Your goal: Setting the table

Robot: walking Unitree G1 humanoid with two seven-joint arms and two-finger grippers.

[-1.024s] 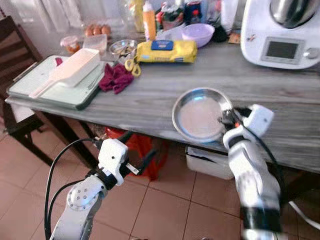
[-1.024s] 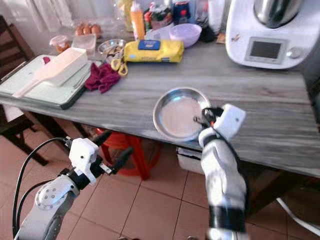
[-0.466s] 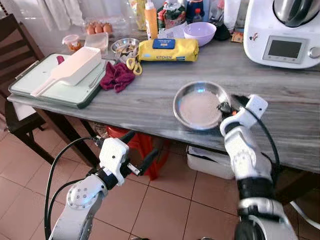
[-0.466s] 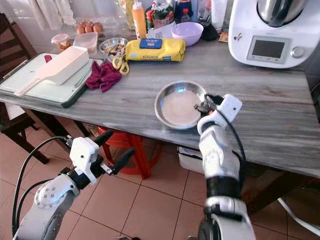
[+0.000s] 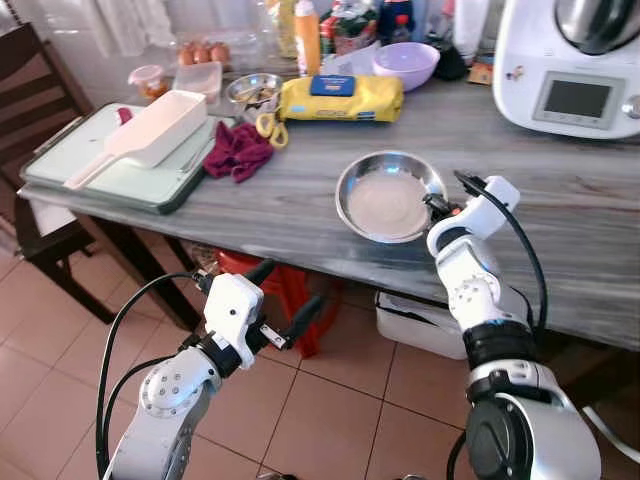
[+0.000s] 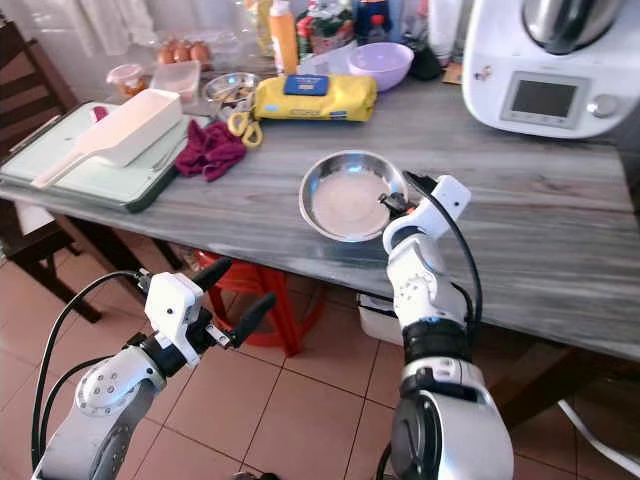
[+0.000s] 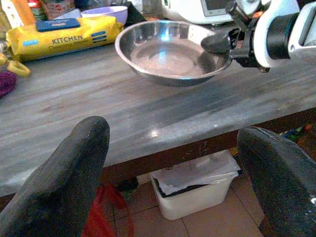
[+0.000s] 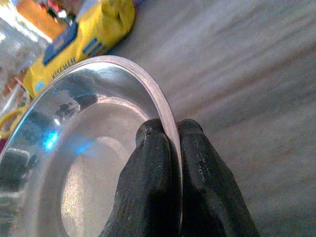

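Note:
A round steel plate [image 5: 385, 200] sits near the front edge of the grey wooden table [image 5: 300, 200]. My right gripper [image 5: 437, 206] is shut on its right rim. In the right wrist view the two black fingers [image 8: 153, 163] pinch the thin rim of the plate [image 8: 84, 163]. In the left wrist view the plate [image 7: 168, 52] looks slightly raised off the table top, tilted. My left gripper [image 5: 285, 293] hangs open in front of the table edge, over the tiled floor, holding nothing.
A green tray [image 5: 60, 165] with a white scoop [image 5: 150, 130] lies at the table's left end. A red cloth [image 5: 238, 150], yellow wipes pack [image 5: 340, 97], purple bowl [image 5: 405, 62] and white kitchen machine [image 5: 575, 70] stand behind. A red stool [image 5: 285, 285] and white bin [image 5: 415, 320] are under the table.
The right gripper has carried the plate a little farther in from the table's front edge. The camera has shifted. The left gripper stays open and low.

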